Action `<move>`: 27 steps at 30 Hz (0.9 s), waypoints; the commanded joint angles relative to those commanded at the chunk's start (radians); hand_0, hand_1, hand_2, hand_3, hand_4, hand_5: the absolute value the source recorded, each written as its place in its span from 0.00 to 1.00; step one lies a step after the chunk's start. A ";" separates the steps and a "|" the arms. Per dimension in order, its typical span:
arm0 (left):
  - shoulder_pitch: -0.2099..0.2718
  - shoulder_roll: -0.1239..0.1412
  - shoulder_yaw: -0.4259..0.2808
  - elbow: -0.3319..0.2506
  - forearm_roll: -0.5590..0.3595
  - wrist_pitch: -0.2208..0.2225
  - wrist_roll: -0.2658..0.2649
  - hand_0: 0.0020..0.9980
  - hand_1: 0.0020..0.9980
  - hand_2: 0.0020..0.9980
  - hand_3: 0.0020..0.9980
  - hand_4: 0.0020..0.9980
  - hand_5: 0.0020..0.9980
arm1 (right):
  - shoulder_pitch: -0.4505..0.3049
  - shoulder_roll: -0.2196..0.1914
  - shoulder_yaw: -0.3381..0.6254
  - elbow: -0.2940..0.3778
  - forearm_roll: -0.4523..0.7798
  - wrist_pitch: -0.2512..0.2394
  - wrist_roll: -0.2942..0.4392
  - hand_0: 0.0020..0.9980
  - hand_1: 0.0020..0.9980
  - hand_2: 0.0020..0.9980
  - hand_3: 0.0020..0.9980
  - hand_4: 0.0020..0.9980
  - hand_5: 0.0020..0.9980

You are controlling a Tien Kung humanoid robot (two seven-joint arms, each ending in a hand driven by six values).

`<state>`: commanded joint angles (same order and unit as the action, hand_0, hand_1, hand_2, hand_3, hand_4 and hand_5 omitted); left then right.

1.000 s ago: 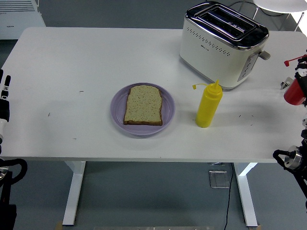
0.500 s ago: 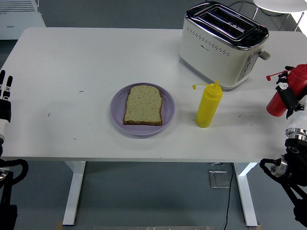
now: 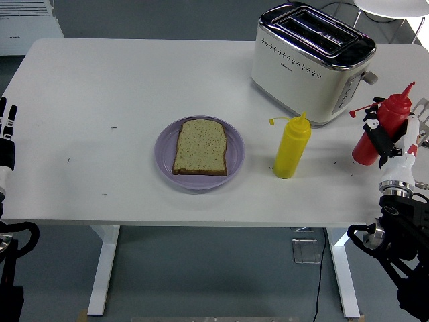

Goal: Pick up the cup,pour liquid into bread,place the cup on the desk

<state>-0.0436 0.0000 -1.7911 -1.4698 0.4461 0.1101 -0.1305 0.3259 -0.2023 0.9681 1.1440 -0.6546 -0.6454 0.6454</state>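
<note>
Red plastic fills my right hand point(image 3: 395, 144): its fingers are wrapped around a red squeeze bottle point(image 3: 380, 130), held tilted above the white table point(image 3: 100, 87) near its right edge, the nozzle pointing up and to the right and its small cap dangling to the left. Just left of it, standing on the table, is a yellow squeeze bottle point(image 3: 291, 146), in front of the cream and chrome toaster point(image 3: 310, 60). A slice of bread point(image 3: 200, 147) lies flat on a purple plate point(image 3: 164, 151) at the table's middle, well apart from my right hand. My left hand point(image 3: 7, 134) rests at the left edge, fingers straight and holding nothing.
</note>
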 joint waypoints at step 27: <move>0.000 0.000 -0.004 0.000 0.000 0.000 -0.001 0.81 0.74 0.73 0.72 0.49 1.00 | 0.030 0.020 -0.084 -0.079 0.018 0.000 0.000 0.31 0.33 0.39 0.48 0.38 0.19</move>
<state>-0.0441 0.0000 -1.7950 -1.4700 0.4459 0.1101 -0.1312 0.3556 -0.1821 0.8841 1.0653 -0.6362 -0.6454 0.6454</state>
